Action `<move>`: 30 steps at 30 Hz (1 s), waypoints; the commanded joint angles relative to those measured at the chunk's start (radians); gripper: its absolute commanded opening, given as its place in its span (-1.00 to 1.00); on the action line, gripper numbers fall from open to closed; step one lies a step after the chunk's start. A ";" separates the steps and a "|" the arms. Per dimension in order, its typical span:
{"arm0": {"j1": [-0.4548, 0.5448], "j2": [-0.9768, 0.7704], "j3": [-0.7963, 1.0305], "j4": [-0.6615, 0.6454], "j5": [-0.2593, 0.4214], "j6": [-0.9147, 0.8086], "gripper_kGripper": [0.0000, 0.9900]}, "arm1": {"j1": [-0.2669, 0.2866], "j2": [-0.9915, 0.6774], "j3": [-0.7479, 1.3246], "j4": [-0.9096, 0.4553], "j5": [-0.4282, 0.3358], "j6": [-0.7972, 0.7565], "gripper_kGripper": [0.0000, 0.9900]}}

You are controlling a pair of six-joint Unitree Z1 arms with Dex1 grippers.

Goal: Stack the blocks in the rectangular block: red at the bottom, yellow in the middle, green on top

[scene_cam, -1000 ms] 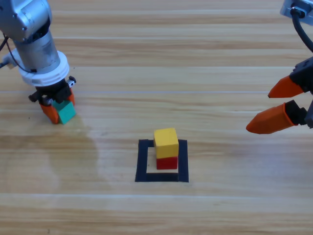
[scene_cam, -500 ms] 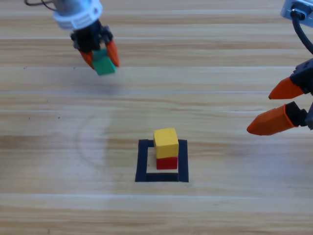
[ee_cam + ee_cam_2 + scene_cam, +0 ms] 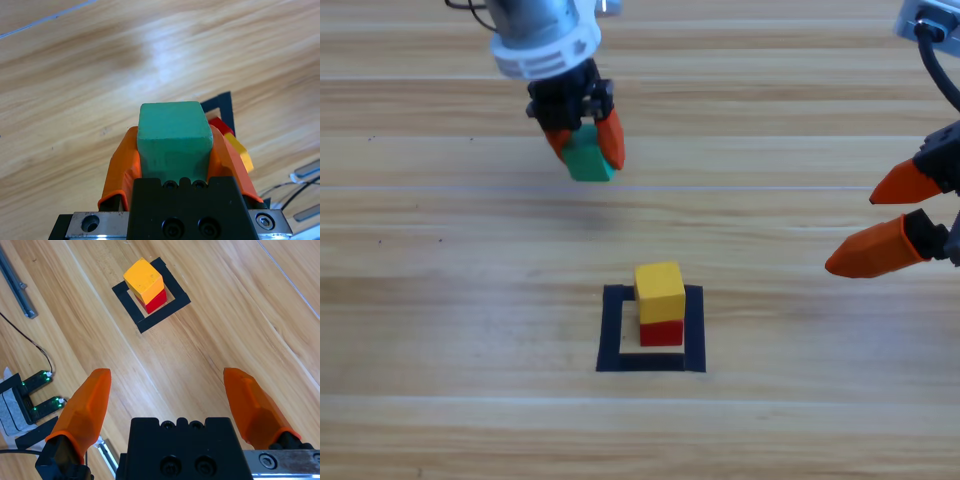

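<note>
A wooden table point(image 3: 440, 300) is seen from above, with one robot arm reaching in from the far edge and another from the right edge. Near the middle, toward the front, lies a square outline of black tape point(image 3: 610, 330), hollow inside. Inside it stands a short stack: a red cube point(image 3: 661, 333) on the table with a yellow cube point(image 3: 659, 291) resting squarely on top of it. The stack sits about midway between the front and back of the outline. The left gripper point(image 3: 584, 140) hangs above the table, behind the outline and a little to its left, well apart from the stack. Its two orange jaws are clamped on a teal-green cube point(image 3: 588, 162), one jaw pressed against each side, and the cube is lifted clear of the wood. In the left wrist view the green cube point(image 3: 174, 137) fills the space between the jaws, with the taped square and stack partly visible beyond it. The right gripper point(image 3: 890, 215) waits at the right edge, its jaws spread wide apart and holding nothing.
</note>
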 commanded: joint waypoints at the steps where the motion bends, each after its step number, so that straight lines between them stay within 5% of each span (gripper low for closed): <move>1: -0.030 -0.123 0.106 0.011 -0.032 -0.011 -0.97 | -0.024 -0.025 0.029 0.009 0.008 -0.007 1.00; 10: -0.060 -0.269 0.261 0.012 0.006 -0.042 -0.97 | -0.024 -0.025 0.031 0.009 0.008 -0.008 1.00; 30: -0.130 -0.250 0.435 0.016 0.207 -0.200 -0.93 | -0.024 -0.024 0.035 0.009 0.008 -0.008 1.00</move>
